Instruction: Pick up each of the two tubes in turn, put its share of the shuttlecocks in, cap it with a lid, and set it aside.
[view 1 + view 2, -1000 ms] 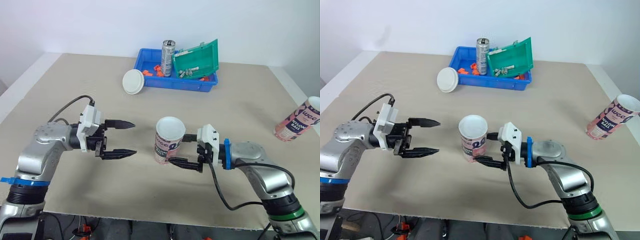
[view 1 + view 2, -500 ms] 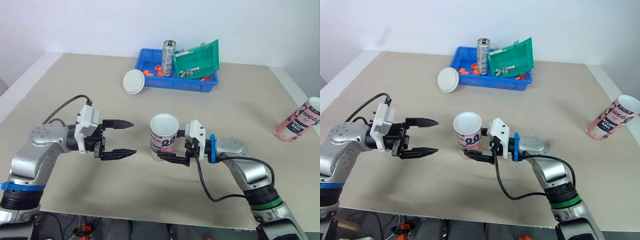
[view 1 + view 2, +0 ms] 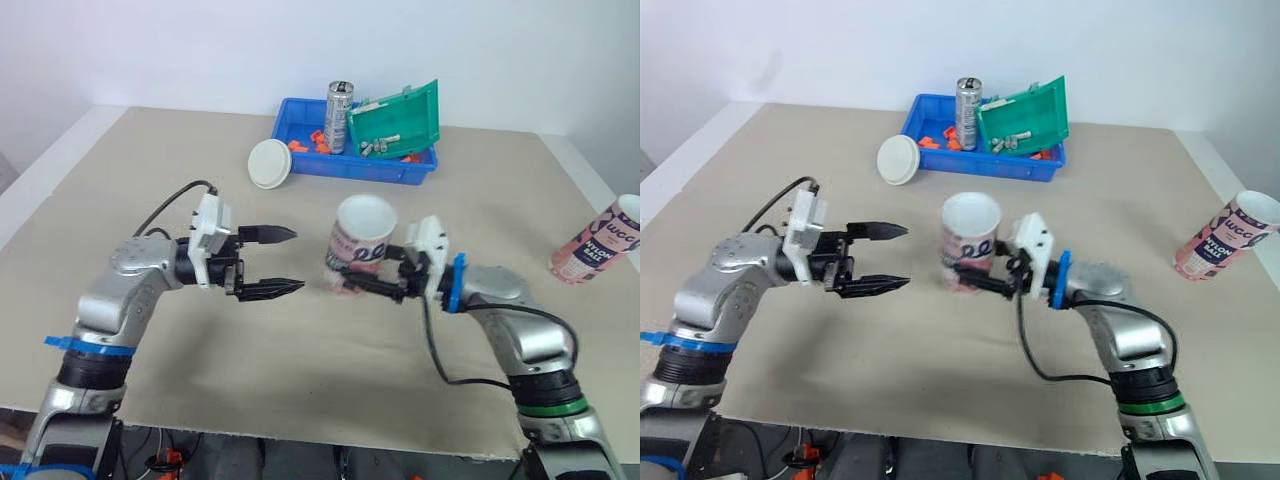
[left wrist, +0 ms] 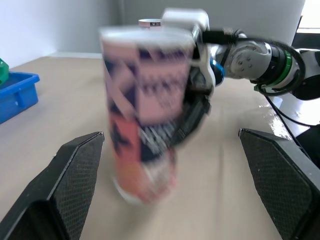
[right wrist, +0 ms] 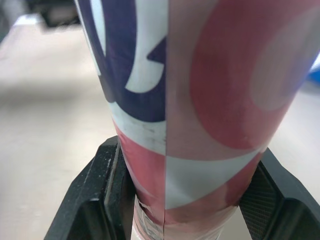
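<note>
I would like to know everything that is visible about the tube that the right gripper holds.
The tube looks like cardboard, printed in pink, white, dark blue and red, with a white top end that seems closed with a lid. It is nearly upright, slightly tilted, over the middle of the table. The right gripper clamps its lower part; the open left gripper is beside it, apart.

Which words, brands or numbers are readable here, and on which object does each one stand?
"NYLON BALL": on the second tube, far to the right.
"UCC" or "WCC", first letter unclear: same tube.
Print on the held tube, in the right tool: too blurred to read.
Label on the can: too small to read.
</note>
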